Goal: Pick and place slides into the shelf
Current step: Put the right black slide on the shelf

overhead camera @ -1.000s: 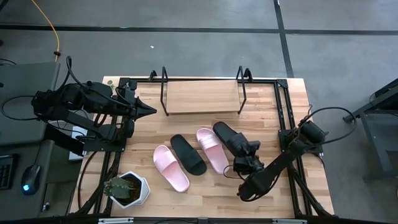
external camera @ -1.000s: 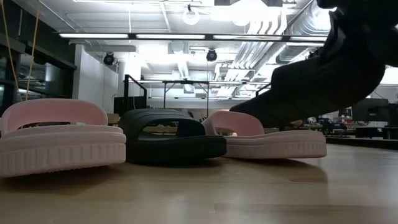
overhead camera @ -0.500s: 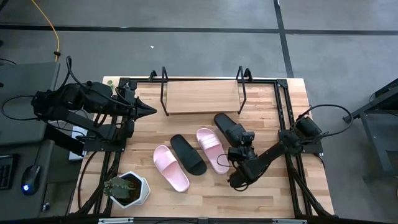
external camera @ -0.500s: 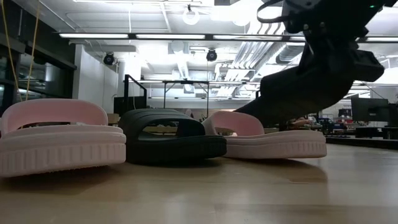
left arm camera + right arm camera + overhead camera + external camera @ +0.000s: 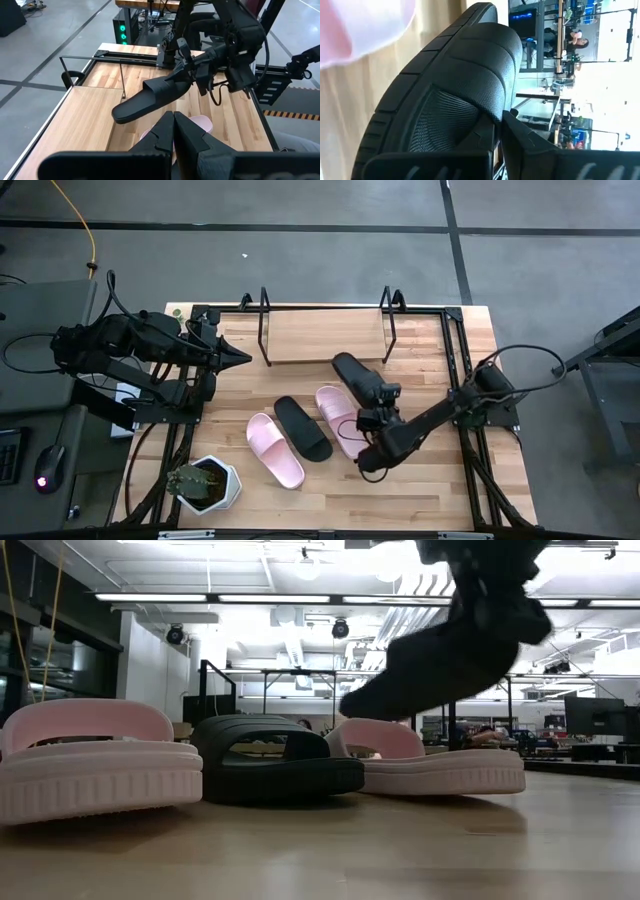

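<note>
My right gripper (image 5: 379,407) is shut on a black slide (image 5: 354,377) and holds it in the air near the shelf's right end. The shelf (image 5: 325,335), a light board between black frame ends, stands at the table's far side. Three slides lie on their soles at mid-table: a pink one (image 5: 275,450), a black one (image 5: 303,428) and a second pink one (image 5: 338,418). My left gripper (image 5: 238,358) waits shut over the table's left edge. The left wrist view shows the held slide (image 5: 150,97) past it. My right gripper has the black slide at its strap end (image 5: 485,107), the end nearest the arm. One finger (image 5: 527,142) lies outside the strap and the other seems tucked under it. The fingers come slanting from the near right. The slide is lifted clear, free end (image 5: 350,705) tilted down toward the shelf.
A potted plant (image 5: 205,483) sits at the near left corner. Black frame rails (image 5: 455,380) run along both sides of the table. Bare wood lies near the table's near edge and on the shelf board.
My right gripper has risen and moved toward the far edge and a little left, toward the shelf, staying shut. The black slide has gone with it, from low beside the right pink slide to well clear of the table, its free end tipped downward.
</note>
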Controlling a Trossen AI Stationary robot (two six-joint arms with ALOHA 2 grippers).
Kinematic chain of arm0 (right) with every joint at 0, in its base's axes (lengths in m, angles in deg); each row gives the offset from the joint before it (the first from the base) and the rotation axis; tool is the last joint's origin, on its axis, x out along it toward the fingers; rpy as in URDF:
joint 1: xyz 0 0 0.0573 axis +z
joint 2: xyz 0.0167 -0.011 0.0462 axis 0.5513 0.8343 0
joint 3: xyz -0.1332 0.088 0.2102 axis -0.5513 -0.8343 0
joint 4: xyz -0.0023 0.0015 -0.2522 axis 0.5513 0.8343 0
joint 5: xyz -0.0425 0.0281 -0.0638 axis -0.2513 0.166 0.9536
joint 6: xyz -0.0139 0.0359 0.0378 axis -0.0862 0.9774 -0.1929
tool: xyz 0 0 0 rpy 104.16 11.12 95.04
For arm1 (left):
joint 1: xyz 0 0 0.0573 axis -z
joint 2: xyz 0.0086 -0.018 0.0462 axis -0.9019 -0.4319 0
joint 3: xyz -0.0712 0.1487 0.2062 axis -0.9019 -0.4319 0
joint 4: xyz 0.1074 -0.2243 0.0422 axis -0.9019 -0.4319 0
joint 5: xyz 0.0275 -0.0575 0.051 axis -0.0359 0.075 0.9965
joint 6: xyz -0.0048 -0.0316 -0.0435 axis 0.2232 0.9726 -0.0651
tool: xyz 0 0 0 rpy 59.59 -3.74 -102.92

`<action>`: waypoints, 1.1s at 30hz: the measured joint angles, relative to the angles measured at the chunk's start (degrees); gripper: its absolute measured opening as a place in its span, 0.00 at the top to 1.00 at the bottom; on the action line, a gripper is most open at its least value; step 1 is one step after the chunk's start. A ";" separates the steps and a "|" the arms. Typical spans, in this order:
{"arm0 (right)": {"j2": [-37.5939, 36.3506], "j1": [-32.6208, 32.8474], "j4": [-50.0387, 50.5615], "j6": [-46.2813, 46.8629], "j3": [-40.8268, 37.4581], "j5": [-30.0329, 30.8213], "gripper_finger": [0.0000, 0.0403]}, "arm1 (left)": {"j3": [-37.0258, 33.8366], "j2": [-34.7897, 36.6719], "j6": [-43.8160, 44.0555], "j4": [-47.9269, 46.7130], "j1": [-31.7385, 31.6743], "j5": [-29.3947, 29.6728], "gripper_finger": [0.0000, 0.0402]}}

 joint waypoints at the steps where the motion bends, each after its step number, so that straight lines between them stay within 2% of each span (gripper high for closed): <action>1: 0.00 -0.47 -0.01 -0.49 0.82 0.47 1.00 | 0.00 0.00 0.00 0.00 0.00 -0.01 1.00; 13: 0.00 -6.88 0.04 -9.52 6.80 2.46 1.00 | 0.00 -0.02 0.02 -2.40 0.00 -0.02 1.00; 20: 0.00 -9.52 0.00 -12.54 8.86 5.07 1.00 | 0.00 -0.02 0.02 -2.47 0.01 -0.02 1.00; 33: 0.00 -16.16 -0.01 -17.47 13.06 5.37 1.00 | 0.00 -0.02 0.02 -2.43 0.00 -0.02 1.00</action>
